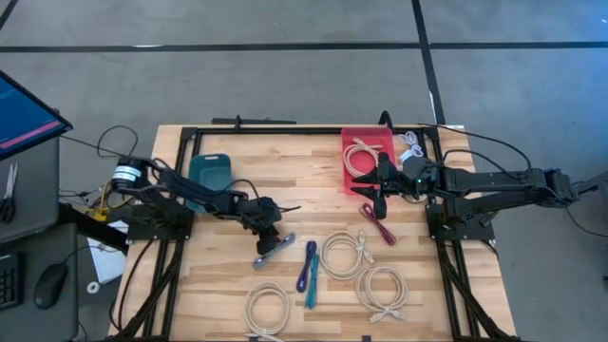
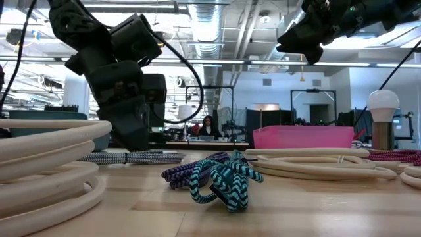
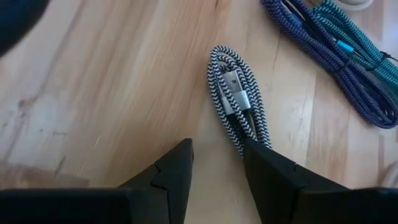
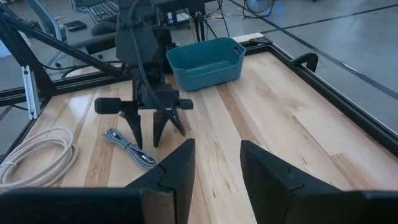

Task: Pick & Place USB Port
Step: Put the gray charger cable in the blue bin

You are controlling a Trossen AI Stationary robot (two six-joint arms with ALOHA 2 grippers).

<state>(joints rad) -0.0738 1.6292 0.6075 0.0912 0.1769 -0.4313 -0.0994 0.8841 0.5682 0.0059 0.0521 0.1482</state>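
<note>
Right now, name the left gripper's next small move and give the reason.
Probably a short shift sideways and down to straddle the black-and-white braided USB cable. The left gripper hovers open just above the table, but the coiled cable lies beside one finger, not between the two. The right gripper waits raised near the pink bin.

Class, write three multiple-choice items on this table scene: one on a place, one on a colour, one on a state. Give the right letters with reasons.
1. Where is the black-and-white braided cable?
A. inside the teal bin
B. on the wood by the left end effector
C. in the red bin

2. What colour is the bin near the right end effector?
A. red
B. yellow
C. white

3. The left end effector is:
A. open, holding nothing
B. shut on a cable
C. out of view

Answers: B, the cable lies on the tabletop; A, the bin is red; A, its fingers stand apart above the cable.
</note>
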